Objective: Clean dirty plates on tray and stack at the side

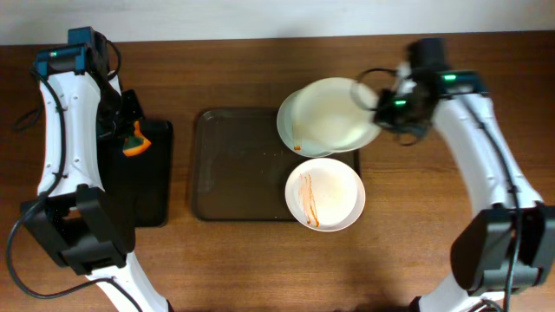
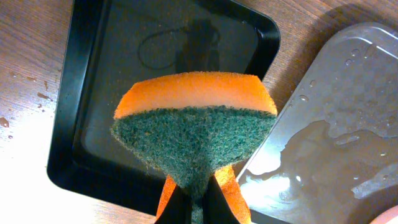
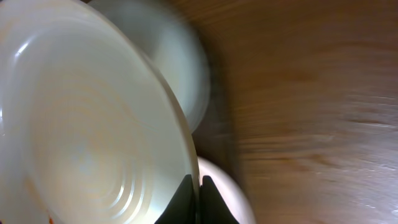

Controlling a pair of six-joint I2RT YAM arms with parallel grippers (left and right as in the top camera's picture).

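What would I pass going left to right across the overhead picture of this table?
Left gripper holding an orange sponge over a narrow black tray → large brown textured tray → round white plate streaked with orange sauce → right gripper pinching the rim of a lifted white plate.

An orange sponge (image 2: pixel 196 124) with a green scouring face is seen over a black tray (image 2: pixel 84 93), the green face turned toward the left wrist camera. The black tray is set on the left part of a brown wooden desk (image 1: pixel 260 269). A few water drops (image 2: pixel 5 122) are seen on the desk beside it.
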